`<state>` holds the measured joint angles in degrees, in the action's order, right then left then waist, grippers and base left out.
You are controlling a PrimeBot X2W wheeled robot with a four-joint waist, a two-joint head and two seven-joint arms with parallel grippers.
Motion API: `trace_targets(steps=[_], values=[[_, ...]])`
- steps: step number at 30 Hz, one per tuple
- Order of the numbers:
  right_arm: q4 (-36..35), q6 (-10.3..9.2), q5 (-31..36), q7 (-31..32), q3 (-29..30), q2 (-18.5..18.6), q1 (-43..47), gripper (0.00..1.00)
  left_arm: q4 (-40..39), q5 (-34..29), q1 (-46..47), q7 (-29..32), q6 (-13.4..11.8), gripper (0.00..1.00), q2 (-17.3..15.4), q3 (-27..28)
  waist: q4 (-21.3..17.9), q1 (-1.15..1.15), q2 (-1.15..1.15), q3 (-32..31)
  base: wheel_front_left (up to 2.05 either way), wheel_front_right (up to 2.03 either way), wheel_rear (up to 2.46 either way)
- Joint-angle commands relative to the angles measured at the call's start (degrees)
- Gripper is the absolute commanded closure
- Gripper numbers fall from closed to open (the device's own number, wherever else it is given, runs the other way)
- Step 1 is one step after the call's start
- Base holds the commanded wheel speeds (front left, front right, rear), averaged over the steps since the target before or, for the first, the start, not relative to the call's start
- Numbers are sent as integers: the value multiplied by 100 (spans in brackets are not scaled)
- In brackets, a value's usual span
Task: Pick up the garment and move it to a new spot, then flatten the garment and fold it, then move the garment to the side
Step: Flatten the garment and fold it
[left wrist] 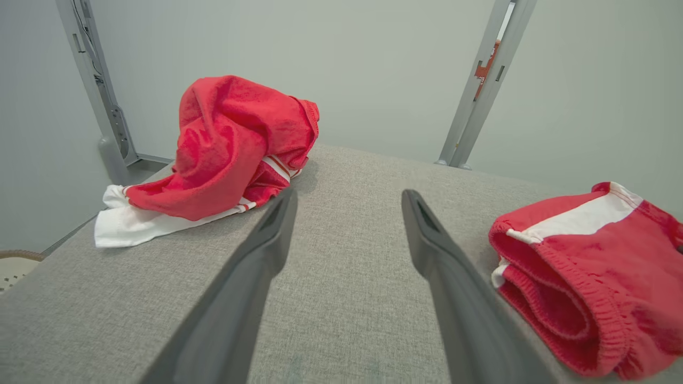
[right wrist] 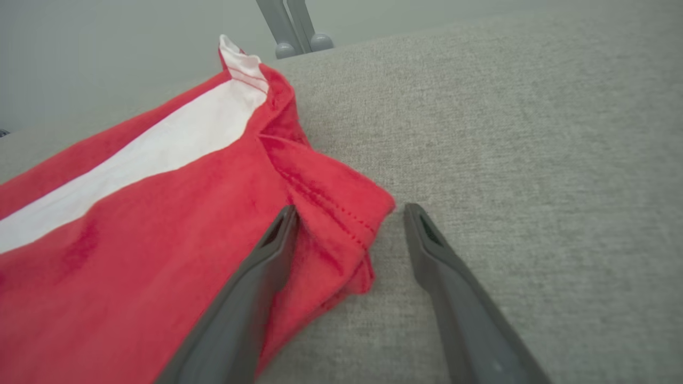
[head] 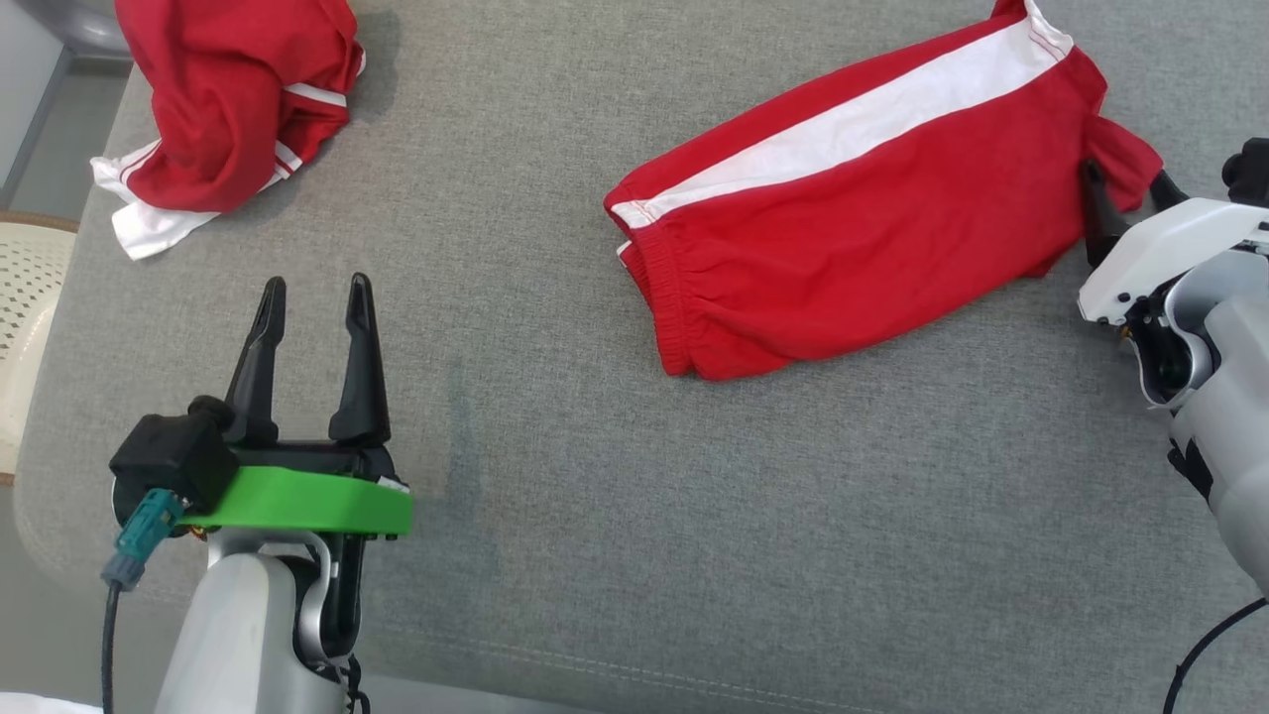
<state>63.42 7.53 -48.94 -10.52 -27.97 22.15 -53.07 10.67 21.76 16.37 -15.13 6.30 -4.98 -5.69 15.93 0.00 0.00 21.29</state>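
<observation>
The garment [head: 853,228] is a pair of red shorts with a white side stripe, folded flat at the centre right of the grey cloth surface. Its elastic waistband faces left [left wrist: 597,277]. My right gripper [head: 1125,177] stands open at the garment's right corner. In the right wrist view the gripper [right wrist: 350,209] has a hemmed flap of the shorts [right wrist: 133,224] lying between its spread fingers, and the left finger rests against the cloth. My left gripper [head: 315,288] is open over bare surface at the lower left, well apart from the shorts, with nothing between its fingers [left wrist: 349,194].
A second red and white garment [head: 238,99] lies crumpled in a heap at the far left corner [left wrist: 235,144]. A white perforated basket [head: 25,297] stands beyond the surface's left edge. Grey metal posts [left wrist: 480,90] rise behind the grey cloth surface [head: 595,496].
</observation>
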Motion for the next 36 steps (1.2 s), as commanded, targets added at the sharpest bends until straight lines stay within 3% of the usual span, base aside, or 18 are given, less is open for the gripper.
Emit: trace_targets(steps=[1, 2, 3, 12, 25, 36], values=[[21, -8, -51, 26, -34, -55, 99, 51, -37, -127, -106, 0, 29, 0, 30, 63, 36, 0, 0, 35, 0, 0, 0], [12, -8, -75, 38, -59, -67, 110, 71, -49, -183, -126, -1, 37, 0, 60, 92, 43, 0, 0, 43, 0, 0, 0], [-10, -8, -115, 48, -83, -89, 126, 100, -61, -235, -159, -1, 52, 0, 94, 122, 49, 0, 0, 48, 0, 0, 0], [-243, -7, -368, -99, -229, -62, 216, 100, -19, -483, -285, -1, 109, 0, 188, 310, -66, 0, 0, -106, 0, 0, 0], [-882, -8, -1020, -378, -174, 209, 944, 100, 40, -742, -549, -1, 122, 0, 200, 344, -769, 0, 0, -634, 0, 0, 0], [-1110, -8, -1476, -471, 267, 554, 1844, 100, 50, -806, -682, -1, 124, 0, 144, 399, -1203, 0, 0, -888, 0, 0, 0]])
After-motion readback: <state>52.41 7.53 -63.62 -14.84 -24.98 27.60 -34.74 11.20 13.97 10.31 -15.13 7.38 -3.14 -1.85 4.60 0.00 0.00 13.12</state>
